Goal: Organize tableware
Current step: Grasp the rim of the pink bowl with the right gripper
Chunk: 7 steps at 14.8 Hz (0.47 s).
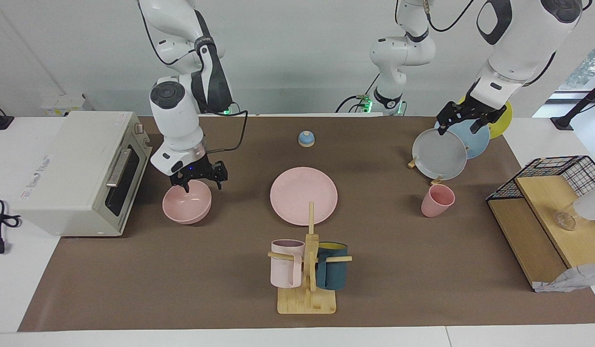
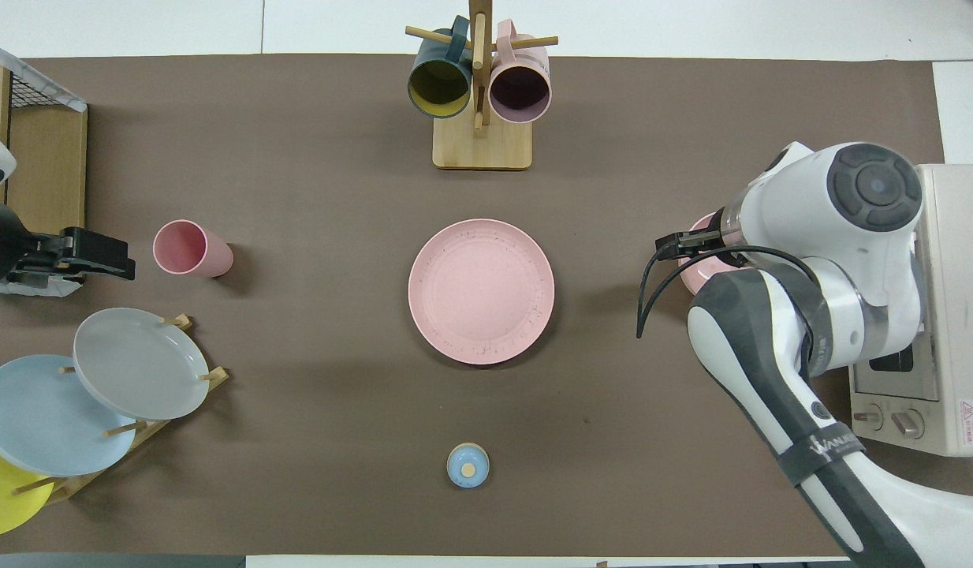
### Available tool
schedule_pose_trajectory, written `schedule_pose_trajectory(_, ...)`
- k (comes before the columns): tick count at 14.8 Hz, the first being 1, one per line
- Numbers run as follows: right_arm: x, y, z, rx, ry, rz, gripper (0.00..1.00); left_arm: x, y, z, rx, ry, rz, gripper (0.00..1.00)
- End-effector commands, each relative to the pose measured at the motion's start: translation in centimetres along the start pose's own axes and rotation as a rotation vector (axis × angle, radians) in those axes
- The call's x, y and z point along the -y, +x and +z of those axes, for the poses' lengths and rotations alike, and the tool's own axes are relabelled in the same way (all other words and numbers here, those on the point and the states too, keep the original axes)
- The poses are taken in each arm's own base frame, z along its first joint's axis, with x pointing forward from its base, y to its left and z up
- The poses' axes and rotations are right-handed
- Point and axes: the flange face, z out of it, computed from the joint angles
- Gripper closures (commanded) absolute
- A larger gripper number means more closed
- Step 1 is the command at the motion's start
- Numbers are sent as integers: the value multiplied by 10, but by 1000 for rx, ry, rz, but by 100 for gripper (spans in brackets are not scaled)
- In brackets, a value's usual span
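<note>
Three matte pink pieces lie on the brown mat. The flat plate (image 1: 304, 195) (image 2: 481, 290) is in the middle. The tapered cup (image 1: 437, 200) (image 2: 191, 248) stands upright toward the left arm's end. The bowl (image 1: 187, 207) (image 2: 695, 276) sits toward the right arm's end, in front of the oven. My right gripper (image 1: 201, 182) is open and low over the bowl's rim on the plate's side; I cannot tell if it touches. In the overhead view the right arm hides most of the bowl. My left gripper (image 1: 462, 121) (image 2: 117, 260) hangs open and empty high above the cup.
A white toaster oven (image 1: 80, 168) (image 2: 952, 315) stands at the right arm's end. A wooden mug tree (image 1: 307, 270) (image 2: 480, 102) holds a pale pink and a teal mug. A rack (image 1: 439, 154) holds grey, blue and yellow plates. A small blue bell (image 1: 306, 139) and a wire shelf (image 1: 553, 207) are also here.
</note>
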Motion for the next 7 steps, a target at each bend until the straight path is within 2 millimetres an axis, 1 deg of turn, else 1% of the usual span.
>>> schedule_pose_trajectory(1, 2, -16, 17, 8, 16, 12, 0, 5, -3, -7, -22, 16, -3, 0)
schedule_pose_trajectory(2, 0, -17, 21, 19, 14, 15, 0, 6, -3, -6, -20, 16, -5, 0)
schedule_pose_trajectory(3, -2, -17, 25, 26, 13, 16, 5, 5, -3, -6, -20, 16, -5, 0)
schedule_pose_trajectory(4, -2, -20, 30, 32, 12, 18, 13, 6, -3, -6, -22, 16, -6, 0)
schedule_pose_trajectory(5, -1, -21, 32, 36, 12, 18, 19, 6, -3, -6, -20, 16, -5, 0)
schedule_pose_trajectory(6, 1, -22, 32, 36, 12, 16, 21, 6, -3, -6, -22, 16, -5, 0)
schedule_pose_trajectory(7, 1, -23, 32, 36, 13, 15, 21, 6, -3, -6, -22, 16, -5, 0)
